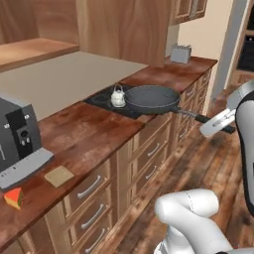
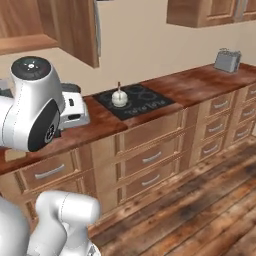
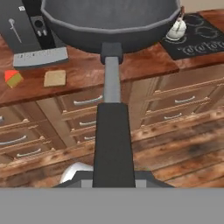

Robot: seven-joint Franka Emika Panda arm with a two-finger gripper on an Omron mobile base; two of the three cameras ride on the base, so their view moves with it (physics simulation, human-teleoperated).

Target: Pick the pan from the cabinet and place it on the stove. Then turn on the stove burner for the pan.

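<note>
The pan (image 3: 111, 22) is hanging in the air in front of the tabletop (image 1: 89, 131), carried by its long handle, with the fingers pinching the handle's far end at the bottom of the hand view. It is not yet sitting on the stove (image 2: 135, 102); in the left base view its bowl overlaps the stove's near edge, just beside the small white kettle (image 1: 118, 96).

The main risk, as I judge it, is that kettle: it is already occupying one burner, so a pan lowered too far that way could be knocking it over. Because the grip is at the very end of a long handle, the heavy bowl could also be sagging or twisting in the fingers, and landing tilted.

The left base view is showing the pan against the stove. The right base view is showing the stove's ring marks and kettle unobstructed. The hand view is adding a coffee machine (image 3: 26, 26) on the tabletop, with a tan square (image 3: 54, 78) near it.
</note>
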